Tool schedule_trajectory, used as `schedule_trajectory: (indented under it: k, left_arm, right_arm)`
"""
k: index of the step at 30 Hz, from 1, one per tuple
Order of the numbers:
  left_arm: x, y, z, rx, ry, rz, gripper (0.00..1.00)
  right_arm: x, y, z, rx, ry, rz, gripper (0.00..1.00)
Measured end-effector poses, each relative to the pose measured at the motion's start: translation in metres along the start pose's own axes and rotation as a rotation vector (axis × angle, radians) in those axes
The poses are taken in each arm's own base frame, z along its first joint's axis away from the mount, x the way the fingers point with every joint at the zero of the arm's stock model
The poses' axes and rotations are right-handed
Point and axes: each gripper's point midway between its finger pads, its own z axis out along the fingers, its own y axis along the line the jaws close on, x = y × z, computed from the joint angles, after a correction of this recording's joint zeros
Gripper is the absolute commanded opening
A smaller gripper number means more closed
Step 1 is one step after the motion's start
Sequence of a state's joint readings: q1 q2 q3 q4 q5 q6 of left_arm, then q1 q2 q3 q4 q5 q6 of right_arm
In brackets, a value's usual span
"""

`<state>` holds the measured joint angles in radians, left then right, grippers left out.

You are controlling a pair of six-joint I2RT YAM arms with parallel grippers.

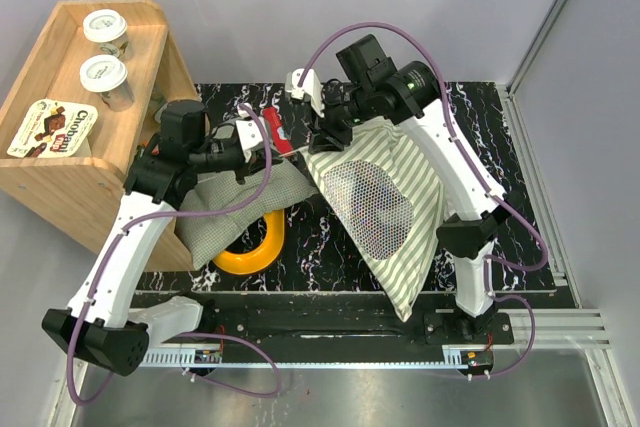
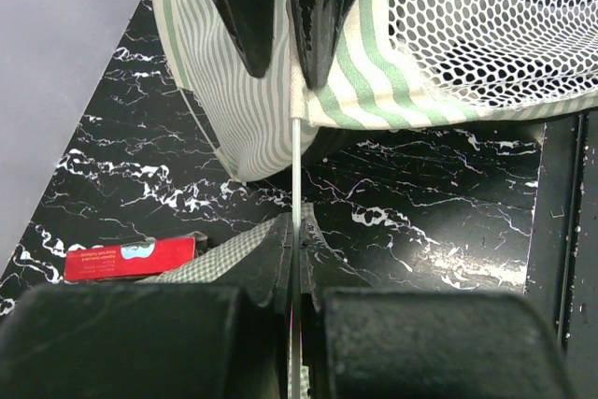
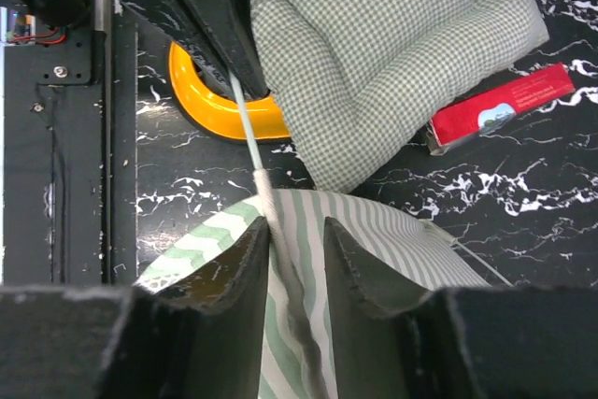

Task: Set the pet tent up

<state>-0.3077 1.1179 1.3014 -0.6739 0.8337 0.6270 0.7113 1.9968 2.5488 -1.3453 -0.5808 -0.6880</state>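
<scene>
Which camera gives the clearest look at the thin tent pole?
Left wrist: the pole runs straight from the left hand up to the pet tent hem. Right wrist shows a short stretch entering the striped fabric. The top view shows only a short, thin stretch between the grippers.

At the bottom centre of the frame the left pincer (image 2: 294, 240) is clamped on a thin pole (image 2: 296, 175), which runs straight up into the hem of the striped pet tent (image 2: 243, 119). The tent's mesh window (image 2: 495, 16) fills the upper right. The right pincer (image 2: 285, 72) points down at top centre, fingers narrowly apart over the hem, and a red box (image 2: 131, 257) lies beside a checked cushion (image 2: 224, 254) on the worktop (image 2: 420, 221) at lower left.
</scene>
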Motion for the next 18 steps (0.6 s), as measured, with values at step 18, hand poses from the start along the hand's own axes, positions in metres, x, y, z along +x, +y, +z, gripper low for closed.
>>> schedule_trajectory:
  k: [18]
  left_arm:
    - [-0.010,-0.011,0.010,0.039,0.013,-0.103,0.00]
  right_arm:
    - [-0.019,0.035,0.034,-0.174,-0.050,-0.026,0.00]
